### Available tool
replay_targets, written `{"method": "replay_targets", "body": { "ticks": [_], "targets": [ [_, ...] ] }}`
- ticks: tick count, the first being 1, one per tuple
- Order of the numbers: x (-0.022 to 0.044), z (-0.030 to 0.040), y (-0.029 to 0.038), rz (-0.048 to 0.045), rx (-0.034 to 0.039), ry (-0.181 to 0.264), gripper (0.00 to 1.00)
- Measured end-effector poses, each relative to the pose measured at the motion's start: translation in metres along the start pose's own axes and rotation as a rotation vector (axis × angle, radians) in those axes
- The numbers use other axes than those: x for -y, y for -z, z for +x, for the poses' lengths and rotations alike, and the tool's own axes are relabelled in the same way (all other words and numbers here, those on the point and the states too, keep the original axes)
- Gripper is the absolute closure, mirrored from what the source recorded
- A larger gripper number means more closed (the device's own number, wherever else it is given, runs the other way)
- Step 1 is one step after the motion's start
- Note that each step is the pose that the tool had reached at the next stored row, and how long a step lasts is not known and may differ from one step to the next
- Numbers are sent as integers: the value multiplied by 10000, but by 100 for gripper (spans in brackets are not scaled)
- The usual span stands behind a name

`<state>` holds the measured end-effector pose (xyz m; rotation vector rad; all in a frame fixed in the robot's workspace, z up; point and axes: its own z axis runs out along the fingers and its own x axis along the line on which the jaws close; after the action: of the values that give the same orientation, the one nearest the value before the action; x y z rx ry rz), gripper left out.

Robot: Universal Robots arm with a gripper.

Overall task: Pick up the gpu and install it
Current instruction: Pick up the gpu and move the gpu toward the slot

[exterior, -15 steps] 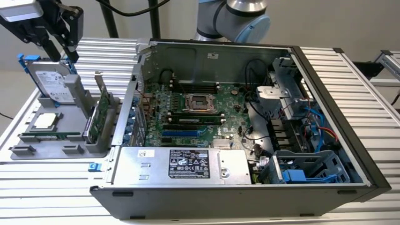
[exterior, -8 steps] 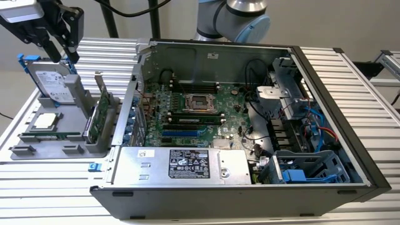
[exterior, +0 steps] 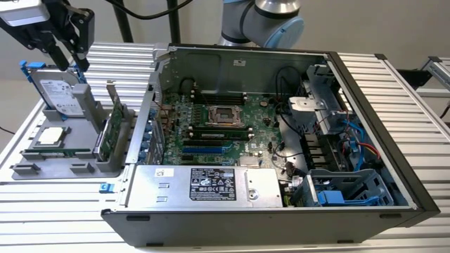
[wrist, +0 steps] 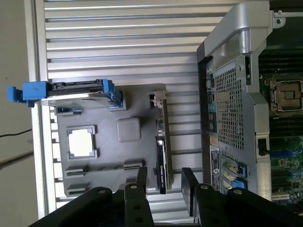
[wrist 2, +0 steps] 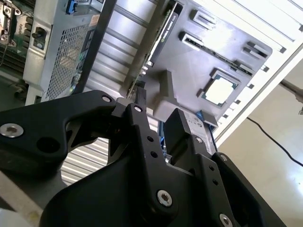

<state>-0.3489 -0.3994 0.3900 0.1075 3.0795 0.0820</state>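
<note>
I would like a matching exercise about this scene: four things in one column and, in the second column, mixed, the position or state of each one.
1 gpu
2 hard drive
3 processor chip
4 gripper

a lies flat in a square recess of the grey holder
b open, above the holder
c stands on edge in the holder, on the side nearest the computer case
d stands upright in a blue frame

Pairs: 1-c, 2-d, 3-a, 4-b.

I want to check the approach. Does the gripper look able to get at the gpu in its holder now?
Probably yes. The gripper hangs open above the gpu, which stands on edge in the grey holder with its upper edge bare; the hard drive and computer case stand apart from it.
</note>
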Motion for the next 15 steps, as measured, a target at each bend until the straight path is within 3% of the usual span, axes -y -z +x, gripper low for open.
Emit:
{"method": "replay_targets", "body": {
  "ticks": [15],
  "targets": [
    [2,-12,-69,1,-1,-1,0]
  ]
}}
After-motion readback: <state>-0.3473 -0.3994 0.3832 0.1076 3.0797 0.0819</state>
